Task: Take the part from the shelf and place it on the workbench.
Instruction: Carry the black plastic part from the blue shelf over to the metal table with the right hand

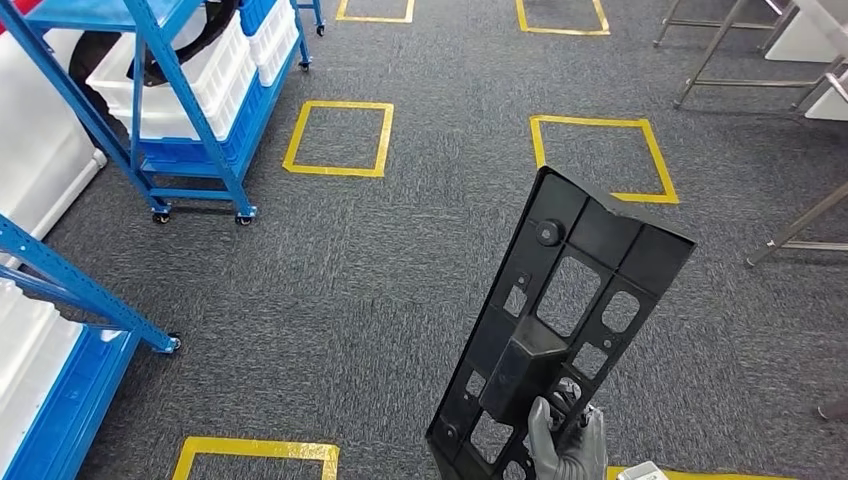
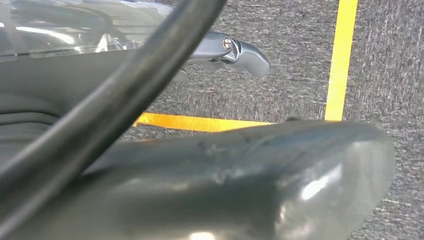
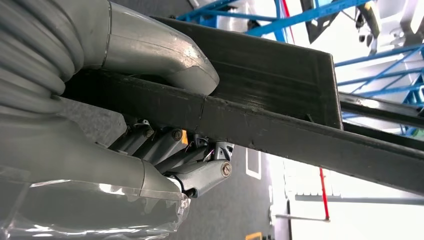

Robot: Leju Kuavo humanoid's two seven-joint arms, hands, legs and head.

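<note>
Carpeted floor (image 1: 400, 260) with yellow taped squares (image 1: 338, 138) is seen ahead. Blue wheeled shelf (image 1: 190, 110) with white bins stands at the far left, a second blue shelf (image 1: 70, 300) at the near left. Metal legs, possibly of the desk (image 1: 740, 50), are seen at the far right; the top itself is mostly cut off.

Part (image 1: 560, 320), a black perforated plastic panel, is already off the shelf and carried over the floor. Its long axis runs up and away from the right robot hand (image 1: 567, 445), tilted slightly right; it is gripped at its near end, thumb (image 3: 155, 50) on one face, fingers (image 3: 165, 150) curled under the other.

Left robot hand (image 2: 225, 185) hangs over the floor, spread open.

Judged: carry phase; desk lies ahead-right, same side as the holding hand.
</note>
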